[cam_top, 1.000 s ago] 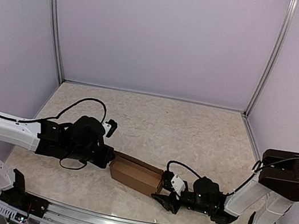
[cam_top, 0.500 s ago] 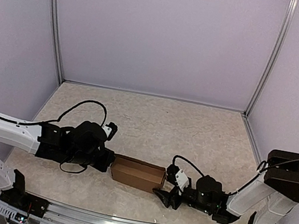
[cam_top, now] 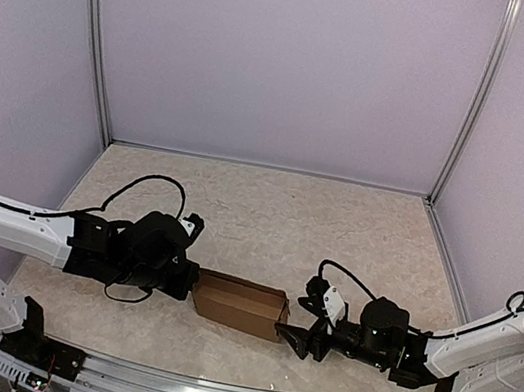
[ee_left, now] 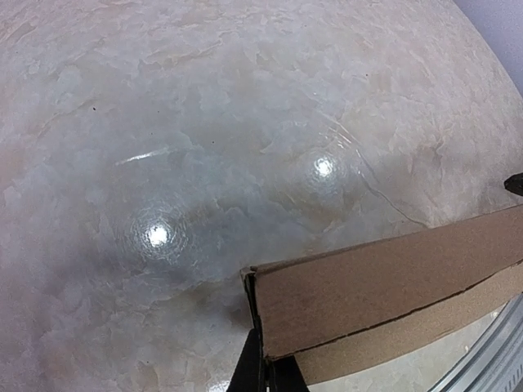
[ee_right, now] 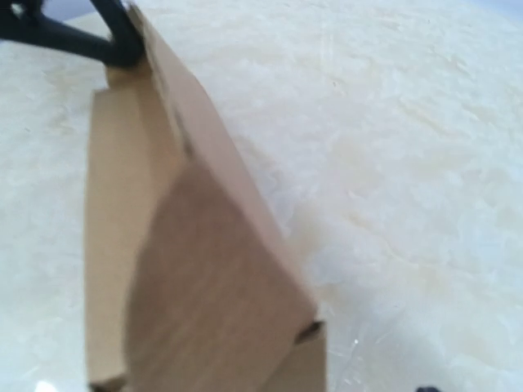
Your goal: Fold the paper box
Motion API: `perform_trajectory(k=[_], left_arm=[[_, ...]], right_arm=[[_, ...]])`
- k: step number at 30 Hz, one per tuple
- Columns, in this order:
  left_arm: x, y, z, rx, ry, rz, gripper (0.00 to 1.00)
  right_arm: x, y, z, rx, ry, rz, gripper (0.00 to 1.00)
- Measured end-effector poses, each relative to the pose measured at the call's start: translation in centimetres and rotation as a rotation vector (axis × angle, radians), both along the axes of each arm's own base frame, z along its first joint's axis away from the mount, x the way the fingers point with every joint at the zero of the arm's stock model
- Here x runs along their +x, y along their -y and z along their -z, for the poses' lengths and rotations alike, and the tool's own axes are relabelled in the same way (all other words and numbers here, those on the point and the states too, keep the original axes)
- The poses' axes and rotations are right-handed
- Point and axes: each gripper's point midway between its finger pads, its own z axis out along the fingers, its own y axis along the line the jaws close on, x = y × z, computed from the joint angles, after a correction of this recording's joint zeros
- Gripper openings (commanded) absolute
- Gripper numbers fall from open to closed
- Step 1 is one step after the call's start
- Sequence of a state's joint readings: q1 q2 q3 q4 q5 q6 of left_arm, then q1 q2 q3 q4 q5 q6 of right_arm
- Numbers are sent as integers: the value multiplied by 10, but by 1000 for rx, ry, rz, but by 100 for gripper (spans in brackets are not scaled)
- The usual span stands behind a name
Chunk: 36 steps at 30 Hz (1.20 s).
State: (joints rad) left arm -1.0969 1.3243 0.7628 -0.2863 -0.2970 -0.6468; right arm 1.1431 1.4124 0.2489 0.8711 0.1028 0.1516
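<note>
- The paper box (cam_top: 240,304) lay on the table (cam_top: 270,208) at lower centre of the top view. It was already raised into a slim carton, with its long axis running left to right between the two arms.
- You had the left gripper (cam_top: 192,283) at the carton's left end. In the left wrist view its dark fingers (ee_left: 248,371) were pinched narrow on the corner wall at the bottom edge of the frame, holding the cardboard.
- The right gripper (cam_top: 290,337) sat just beside the carton's right end, low to the table. I could not tell whether it touched the cardboard.
- The right fingers were well apart, though the right wrist view barely showed them. I could not tell whether they were moving.
- The right wrist view was blurred. The carton filled the left and centre of the frame, and a brown end flap (ee_right: 221,294) leaned across the near opening without looking tucked.
- Judgement on the step: you were closing the right end, with the left arm acting as the anchor.
- Judgement on the next move: press the flap in squarely with the right fingertips while the left pinch holds firm. The light carton would probably slide or twist on the glossy table otherwise.
- Watch for the flap buckling if it is pushed off-centre.
</note>
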Motion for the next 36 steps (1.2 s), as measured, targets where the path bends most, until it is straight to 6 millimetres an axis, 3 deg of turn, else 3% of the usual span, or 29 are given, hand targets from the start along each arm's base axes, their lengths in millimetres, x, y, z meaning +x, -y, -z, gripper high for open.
perform_trajectory(k=[8,14,18,31,36], left_arm=[[1,6,-1,20,-10,6,0],[5,14,-1,35,-18,6,0],[5,14,-1,39,-23,2,0],[4,13,-1,23,-54,-39,0],[3,14,-2,26,-59,-39,0]], right_arm=[[-11,15,-34,1,-21,-19,75],[-13,12,-63,-14,-51,-29,58],[-13,9,-72,-46,-99,-28,47],[-14,13,-42,-167,-295,54,32],[-14,14,-40,-185,-325,81,30]])
